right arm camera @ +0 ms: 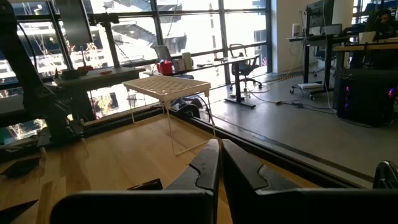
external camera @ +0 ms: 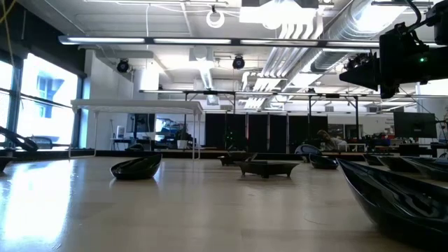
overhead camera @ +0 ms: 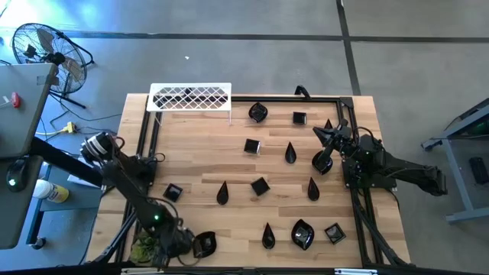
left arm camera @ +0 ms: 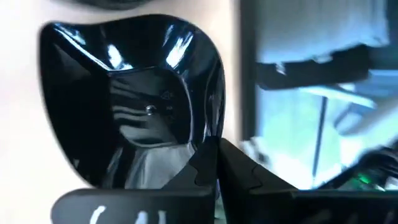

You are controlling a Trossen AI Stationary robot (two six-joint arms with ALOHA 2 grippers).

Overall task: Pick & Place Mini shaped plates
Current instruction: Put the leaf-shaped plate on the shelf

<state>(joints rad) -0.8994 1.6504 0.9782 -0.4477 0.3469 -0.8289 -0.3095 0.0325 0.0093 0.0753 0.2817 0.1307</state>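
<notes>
At the near left corner of the bench (overhead camera: pixel 229 164), the left gripper (overhead camera: pixel 183 243) is seen low, its fingers (left arm camera: pixel 211 171) clenched, with a leaf-shaped black plate (overhead camera: pixel 204 244) lying just beside it. In the left wrist view that plate (left arm camera: pixel 130 99) fills the picture right ahead of the fingertips; whether its rim is pinched or merely touched cannot be told. A small green plant (overhead camera: pixel 144 248) sits close by at the near edge.

Along the near side, a teardrop plate (overhead camera: pixel 268 236), a larger leaf plate (overhead camera: pixel 302 234) and a square plate (overhead camera: pixel 334 232) are laid out toward the right. Further in, more plates are scattered across the middle of the bench, well apart from one another, among them a square one (overhead camera: pixel 173 192) on the left and a teardrop (overhead camera: pixel 222 192) beside it.

At the right side, the right gripper (overhead camera: pixel 330 134) is raised above the bench with its fingers (right arm camera: pixel 208 168) closed on nothing, and a rounded plate (overhead camera: pixel 322 161) lies close beneath it.

At the far left stands a white wire rack (overhead camera: pixel 190 97).

The plates are judged to be light, stiff and brittle, with a glossy glaze that would be slippery. A hold across the thin raised rim is judged best, since the bowl offers no edge to pinch.
</notes>
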